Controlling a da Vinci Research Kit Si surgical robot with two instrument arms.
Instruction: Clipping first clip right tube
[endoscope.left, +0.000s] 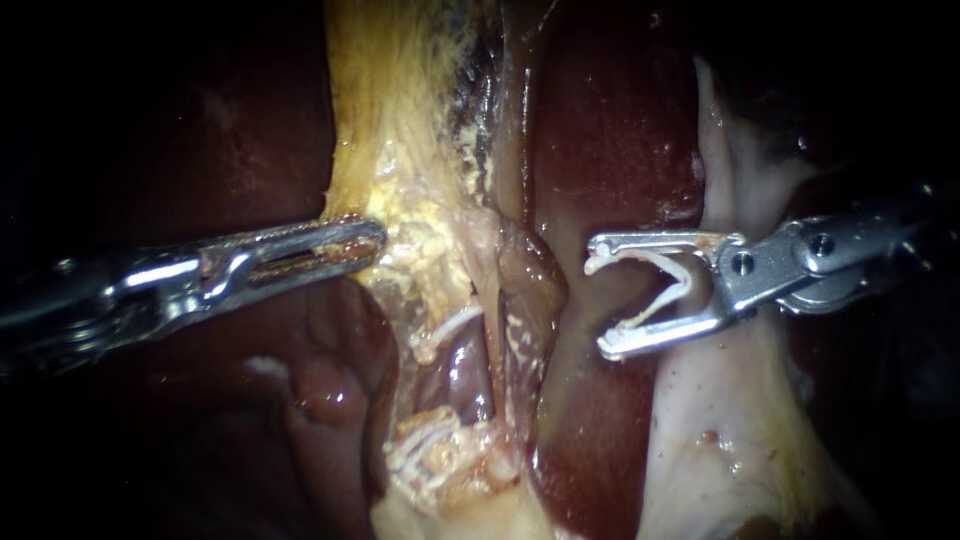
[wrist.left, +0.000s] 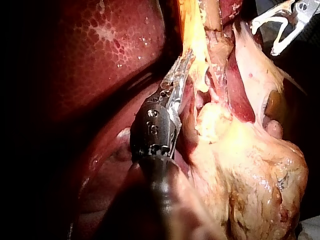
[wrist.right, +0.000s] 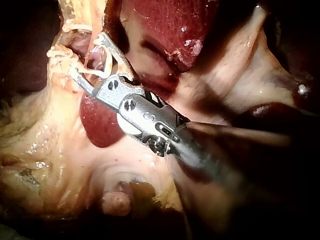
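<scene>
Both jaws of my right instrument (endoscope.left: 600, 300) are holding a spread clip (endoscope.left: 640, 254), gaping toward the right tube (endoscope.left: 520, 335). The tube is lying near them, running up-and-down in the endoscope view. I am aiming to advance squarely across it until the clip straddles it. My left instrument (endoscope.left: 372, 238) is clamping the fatty tissue (endoscope.left: 430, 240) aside.

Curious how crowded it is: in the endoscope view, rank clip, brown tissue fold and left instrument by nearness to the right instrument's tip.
1. clip: between the jaws of the right instrument.
2. brown tissue fold: mid-view, just beyond them.
3. left instrument: farthest, across the fold, view's left.
</scene>
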